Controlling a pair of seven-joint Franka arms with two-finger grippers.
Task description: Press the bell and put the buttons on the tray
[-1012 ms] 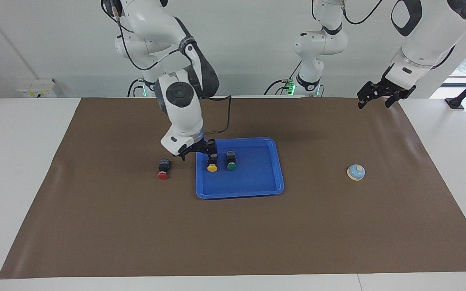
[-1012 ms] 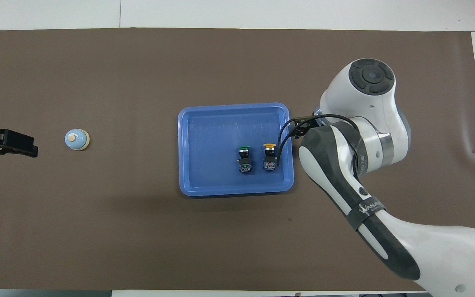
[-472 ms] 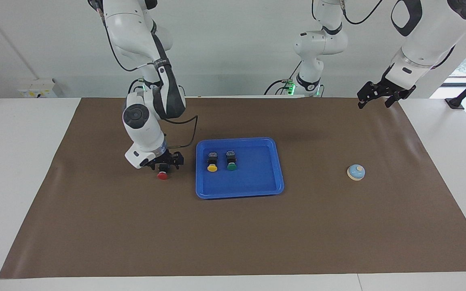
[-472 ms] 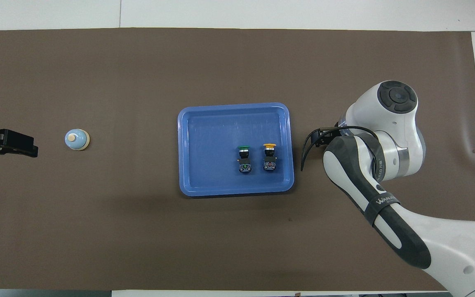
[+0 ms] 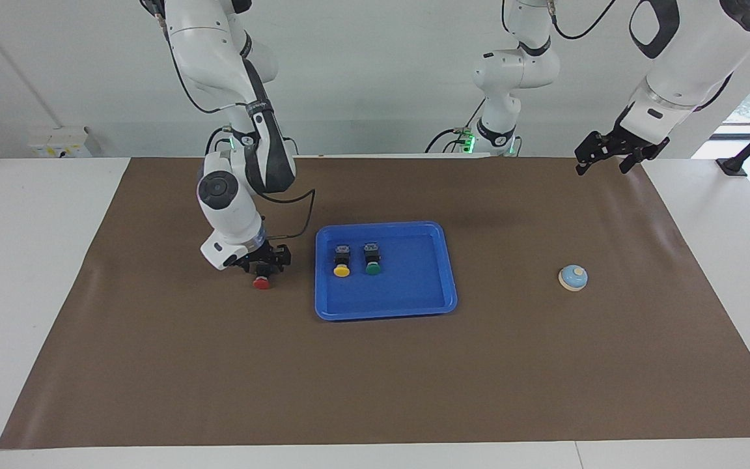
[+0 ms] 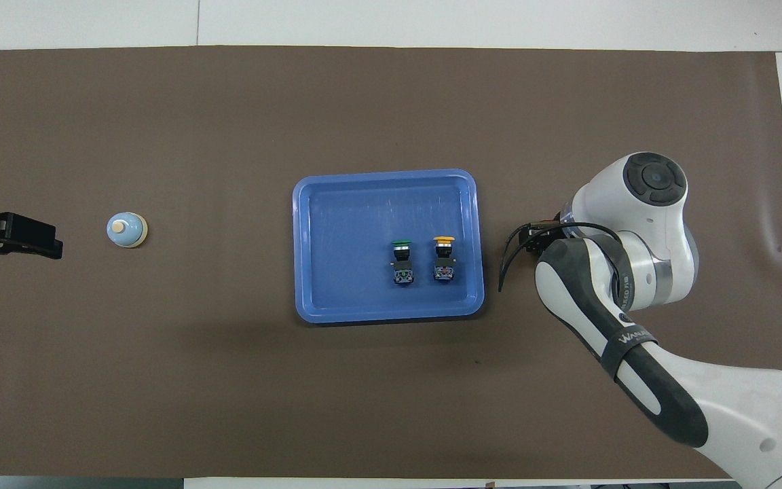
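In the tray (image 5: 414, 305) two buttons lie, yellow (image 5: 342, 259) and green (image 5: 372, 258), while our right gripper (image 5: 263, 266) straddles the red button (image 5: 261, 281), jaws' grip unclear; left gripper (image 5: 612, 156) waits, jaws spread.

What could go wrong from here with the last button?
The right pincer sits low around the red button, which lies on its side on the mat beside the tray; an off-centre grip could let it twist or slip. Carried low, it might clip the tray rim or knock the yellow button.
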